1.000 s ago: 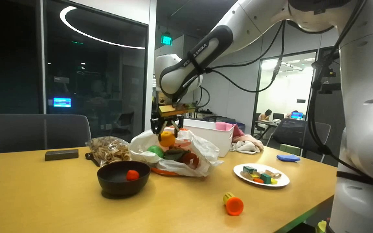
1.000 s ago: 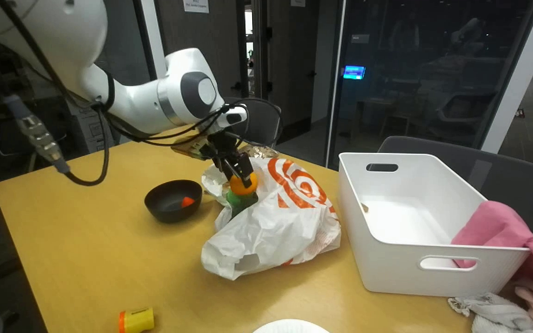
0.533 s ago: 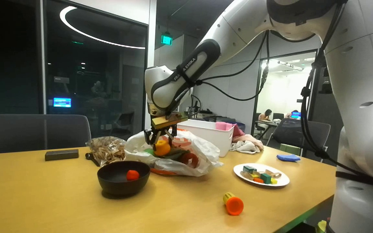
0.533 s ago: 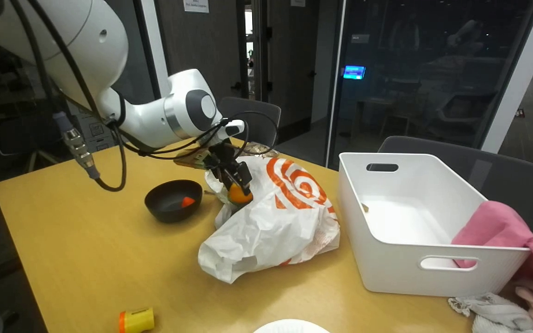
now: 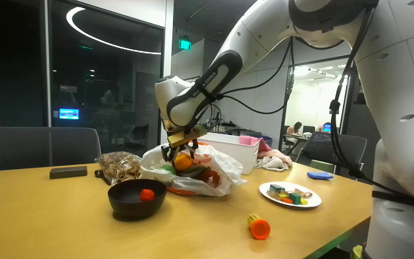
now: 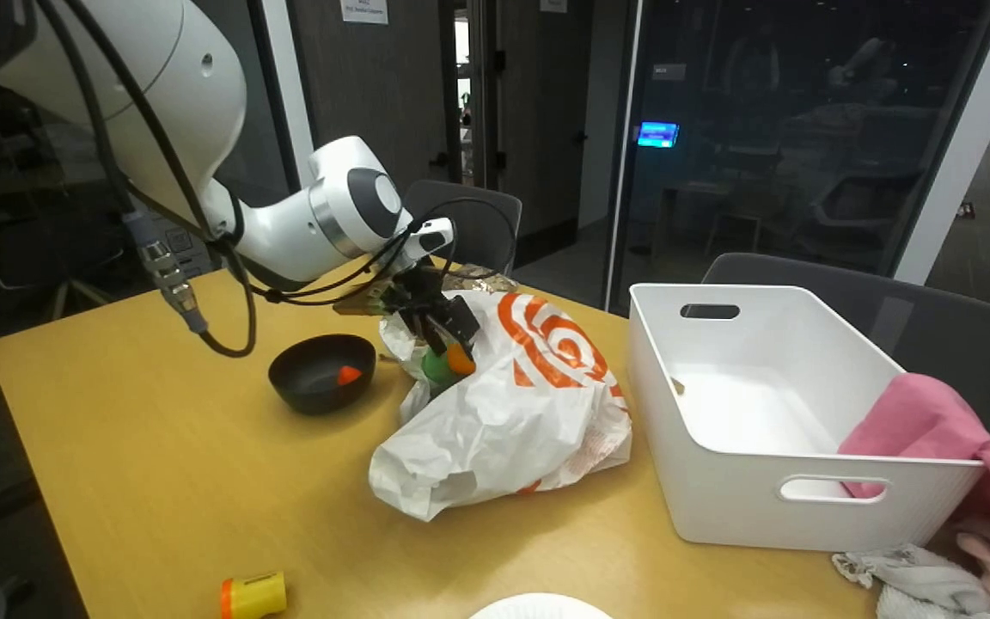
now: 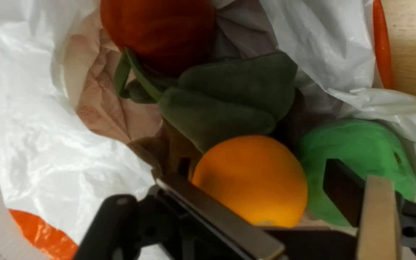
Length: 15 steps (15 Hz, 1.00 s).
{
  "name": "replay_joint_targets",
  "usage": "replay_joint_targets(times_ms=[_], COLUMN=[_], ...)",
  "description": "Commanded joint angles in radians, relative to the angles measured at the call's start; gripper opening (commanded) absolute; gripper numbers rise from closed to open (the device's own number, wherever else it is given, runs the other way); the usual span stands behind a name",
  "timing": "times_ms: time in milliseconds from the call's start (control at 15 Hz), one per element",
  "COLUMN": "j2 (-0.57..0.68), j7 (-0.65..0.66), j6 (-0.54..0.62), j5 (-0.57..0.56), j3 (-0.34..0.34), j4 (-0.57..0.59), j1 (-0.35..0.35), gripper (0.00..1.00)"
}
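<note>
My gripper (image 7: 260, 169) is open, with its fingers on either side of an orange ball-shaped fruit (image 7: 251, 180). A gap shows between the fruit and the right finger in the wrist view; whether the left finger touches it I cannot tell. The fruit lies in the mouth of a white plastic bag (image 7: 67, 159). A green round thing (image 7: 356, 151) is beside it, partly behind the right finger. Dark green leaf-like pieces (image 7: 229, 97) and a red-orange round thing (image 7: 161, 32) are also in the bag. The gripper (image 5: 180, 155) is over the bag (image 6: 504, 438) in both exterior views.
A black bowl (image 5: 131, 208) with a red piece (image 5: 147, 194) stands before the bag. A white bin (image 6: 770, 490) with pink cloth (image 6: 916, 421) stands beside it. Also there are a plate of blocks (image 5: 264, 190), a yellow-orange cup (image 5: 260, 228) and a bag of strips (image 5: 120, 169).
My gripper has come down into the bag's mouth along with the orange fruit. The fingers have since opened. The fruit has shifted slightly, and the green thing shows more again.
</note>
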Motion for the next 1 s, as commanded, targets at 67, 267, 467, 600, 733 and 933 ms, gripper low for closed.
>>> replay_joint_targets(times_ms=[67,267,467,600,733,933], j2=[-0.042,-0.093,-0.136,-0.15,-0.144,-0.128], j7=[0.06,0.068,0.05,0.027,0.019,-0.048], j6=[0.017,0.01,0.018,0.046,0.073,0.144], j5=[-0.03,0.024,0.097,0.139,0.147,0.217], j3=[0.001,0.032,0.083,0.123,0.153,0.193], j4=[-0.045,-0.095,-0.138,-0.15,-0.143,-0.126], j1=[0.037,0.052,0.068,0.076,0.092,0.094], gripper=[1.0,1.0,1.0,1.0,1.0,1.0])
